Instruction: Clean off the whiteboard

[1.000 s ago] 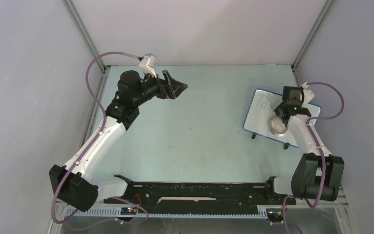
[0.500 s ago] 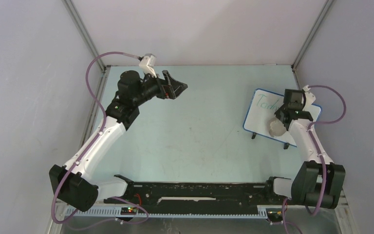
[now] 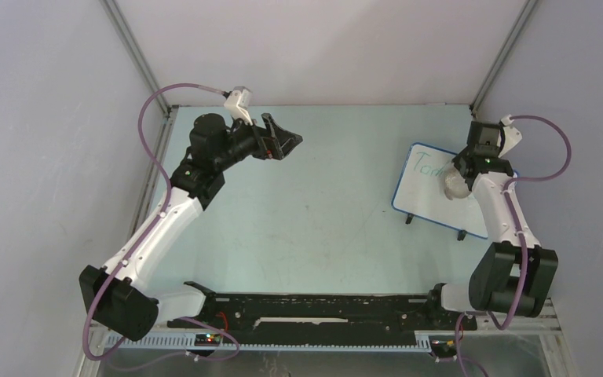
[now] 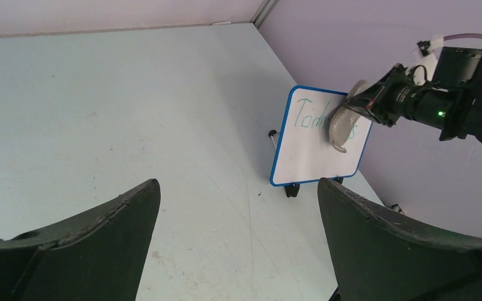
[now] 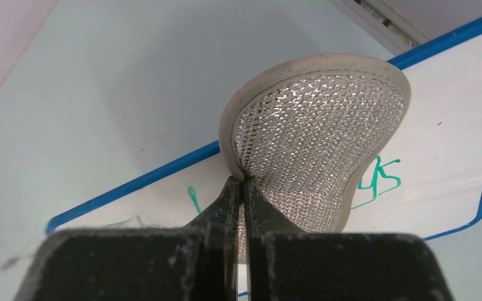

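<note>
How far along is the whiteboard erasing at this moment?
Done: the right gripper is shut on the sponge pad. In hand: the pad sits over part of the green writing on the whiteboard. Remaining: letters show on both sides of the pad. The left gripper is open, far away.

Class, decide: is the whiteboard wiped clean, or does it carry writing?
Not clean. Green handwriting shows on the whiteboard, beside the sponge pinched in the right pincer.
</note>
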You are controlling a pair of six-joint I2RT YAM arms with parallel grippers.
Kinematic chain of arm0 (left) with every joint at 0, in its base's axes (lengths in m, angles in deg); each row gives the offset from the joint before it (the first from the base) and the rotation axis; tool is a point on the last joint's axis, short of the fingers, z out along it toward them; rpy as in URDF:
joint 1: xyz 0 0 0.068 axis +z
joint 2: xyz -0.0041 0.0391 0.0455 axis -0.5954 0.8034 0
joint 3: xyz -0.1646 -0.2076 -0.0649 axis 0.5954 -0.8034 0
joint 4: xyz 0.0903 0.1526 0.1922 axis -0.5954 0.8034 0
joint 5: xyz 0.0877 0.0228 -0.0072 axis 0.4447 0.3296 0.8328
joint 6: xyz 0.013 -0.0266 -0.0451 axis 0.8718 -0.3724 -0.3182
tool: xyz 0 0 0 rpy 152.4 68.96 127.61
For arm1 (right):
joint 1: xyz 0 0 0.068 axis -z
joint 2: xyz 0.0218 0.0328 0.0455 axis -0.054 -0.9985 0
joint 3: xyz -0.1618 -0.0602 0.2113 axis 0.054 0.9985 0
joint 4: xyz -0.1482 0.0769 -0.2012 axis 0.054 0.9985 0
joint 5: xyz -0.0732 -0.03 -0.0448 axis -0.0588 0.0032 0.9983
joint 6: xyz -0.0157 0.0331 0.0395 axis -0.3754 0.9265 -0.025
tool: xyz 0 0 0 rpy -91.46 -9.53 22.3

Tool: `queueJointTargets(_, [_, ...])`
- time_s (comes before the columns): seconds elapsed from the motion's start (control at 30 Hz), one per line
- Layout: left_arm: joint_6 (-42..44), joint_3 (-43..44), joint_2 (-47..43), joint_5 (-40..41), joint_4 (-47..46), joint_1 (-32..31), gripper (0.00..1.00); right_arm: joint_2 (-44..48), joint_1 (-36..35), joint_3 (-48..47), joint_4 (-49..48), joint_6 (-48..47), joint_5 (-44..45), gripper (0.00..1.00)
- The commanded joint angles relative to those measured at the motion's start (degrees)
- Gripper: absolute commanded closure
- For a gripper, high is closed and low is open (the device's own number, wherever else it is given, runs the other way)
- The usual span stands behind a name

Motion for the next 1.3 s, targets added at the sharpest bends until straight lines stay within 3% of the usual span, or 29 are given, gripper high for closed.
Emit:
queueJointTargets(0.0, [0.3,-1.7,-0.6,-0.4,-1.2,0.2,0.02,-0.8,0.6,2.5,1.0,0.7,0.5,1.00])
queueJointTargets(0.37, [-0.3,-1.9,-0.5,-0.9,-1.7,0.2,0.02,5.7,0.9,18.7,-2.0,1.1,0.5,1.00])
queueJointTargets(0.63, [-0.3,-1.9,-0.2,-0.8,-1.7,0.2,0.02,10.4,0.9,11.8,-0.6,-0.4,-0.4,1.00])
queueJointTargets(0.93, [-0.2,-1.9,-0.4,-0.8,-1.7,0.2,0.02,3.5,1.2,-1.9,0.8,-0.3,0.6,1.00])
queueJointTargets(1.13, [-0.2,-1.8,-0.6,-0.8,-1.6,0.2,0.02,-1.3,2.1,-2.6,1.8,-0.1,0.7,1.00])
queueJointTargets(1.27, [-0.3,-1.8,-0.8,-0.9,-1.7,0.2,0.02,-1.1,2.4,1.8,2.2,0.1,1.6,1.00])
